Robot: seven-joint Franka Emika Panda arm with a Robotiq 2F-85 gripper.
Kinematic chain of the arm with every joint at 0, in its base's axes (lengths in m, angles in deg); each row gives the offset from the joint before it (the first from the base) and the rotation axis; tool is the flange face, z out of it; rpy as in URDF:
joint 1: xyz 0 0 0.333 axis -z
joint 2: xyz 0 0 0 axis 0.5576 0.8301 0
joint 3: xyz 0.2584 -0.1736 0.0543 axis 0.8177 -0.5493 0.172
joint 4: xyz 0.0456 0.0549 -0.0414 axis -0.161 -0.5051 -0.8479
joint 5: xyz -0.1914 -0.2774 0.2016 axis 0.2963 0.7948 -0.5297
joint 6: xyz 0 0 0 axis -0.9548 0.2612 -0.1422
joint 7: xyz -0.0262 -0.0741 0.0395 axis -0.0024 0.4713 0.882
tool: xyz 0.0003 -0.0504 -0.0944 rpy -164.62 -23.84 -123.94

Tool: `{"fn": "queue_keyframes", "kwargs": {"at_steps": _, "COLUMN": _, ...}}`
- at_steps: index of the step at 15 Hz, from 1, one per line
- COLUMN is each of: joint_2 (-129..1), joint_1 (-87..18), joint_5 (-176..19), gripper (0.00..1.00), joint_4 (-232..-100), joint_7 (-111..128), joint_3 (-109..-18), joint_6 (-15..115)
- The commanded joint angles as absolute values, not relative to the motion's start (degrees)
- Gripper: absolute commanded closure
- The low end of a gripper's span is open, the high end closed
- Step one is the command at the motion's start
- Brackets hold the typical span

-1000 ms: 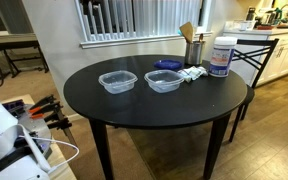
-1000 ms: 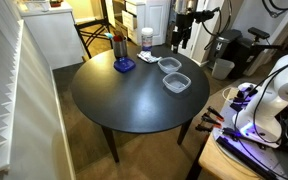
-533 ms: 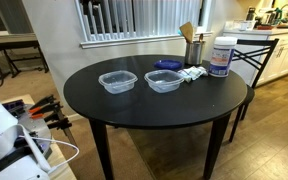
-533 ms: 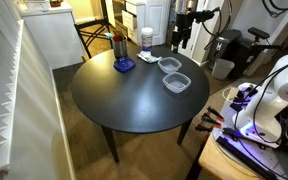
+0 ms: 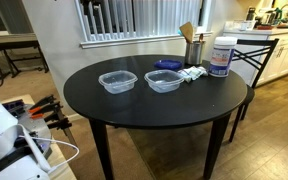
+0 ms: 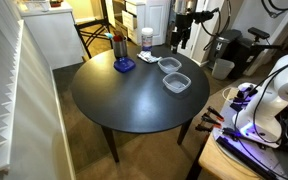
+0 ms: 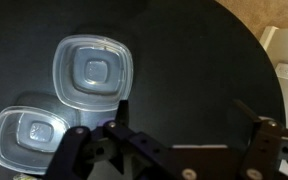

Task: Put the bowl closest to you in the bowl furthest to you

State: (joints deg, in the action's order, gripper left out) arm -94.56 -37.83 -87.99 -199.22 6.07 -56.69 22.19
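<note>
Two clear plastic bowls stand side by side on the round black table [image 5: 154, 110]. In an exterior view they are one [image 5: 117, 81] and the other [image 5: 164, 80]; they also show in an exterior view [image 6: 170, 65] [image 6: 177, 82]. In the wrist view one bowl [image 7: 94, 72] lies at upper left and the second bowl [image 7: 29, 135] at lower left, partly cut off. My gripper [image 7: 184, 115] is open and empty, high above bare table on the window side of the bowls. The arm [image 6: 184, 25] hangs at the table's far edge.
A blue lid [image 5: 167, 64], small white items [image 5: 193, 73], a white canister [image 5: 221, 56] and a metal cup with wooden utensils [image 5: 194, 48] stand at the table's back. A chair [image 5: 256, 55] is beside the table.
</note>
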Motion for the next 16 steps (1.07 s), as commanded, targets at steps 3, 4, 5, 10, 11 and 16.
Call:
{"fn": "queue_keyframes", "kwargs": {"at_steps": 3, "joint_2": -92.88, "joint_1": -37.35, "joint_5": -87.33, "gripper": 0.00, "joint_4": -202.10, "joint_7": 1.63, "joint_3": -54.86, "joint_6": 31.68}}
{"fn": "queue_keyframes", "kwargs": {"at_steps": 4, "joint_2": -92.26, "joint_1": -37.03, "joint_5": -86.62, "gripper": 0.00, "joint_4": -203.52, "joint_7": 0.19, "joint_3": -54.74, "joint_6": 34.68}}
{"fn": "queue_keyframes", "kwargs": {"at_steps": 5, "joint_2": -91.54, "joint_1": -36.71, "joint_5": -85.86, "gripper": 0.00, "joint_4": -204.80, "joint_7": -1.31, "joint_3": -54.70, "joint_6": 37.75}}
{"fn": "queue_keyframes", "kwargs": {"at_steps": 10, "joint_2": -87.72, "joint_1": -33.90, "joint_5": -81.26, "gripper": 0.00, "joint_4": -210.27, "joint_7": -7.58, "joint_3": -56.69, "joint_6": 42.86}}
{"fn": "queue_keyframes", "kwargs": {"at_steps": 11, "joint_2": -86.94, "joint_1": -33.36, "joint_5": -80.78, "gripper": 0.00, "joint_4": -210.65, "joint_7": -7.74, "joint_3": -57.26, "joint_6": 42.94}}
{"fn": "queue_keyframes", "kwargs": {"at_steps": 16, "joint_2": -86.30, "joint_1": -32.31, "joint_5": -81.32, "gripper": 0.00, "joint_4": -210.68, "joint_7": -4.73, "joint_3": -59.49, "joint_6": 41.12}}
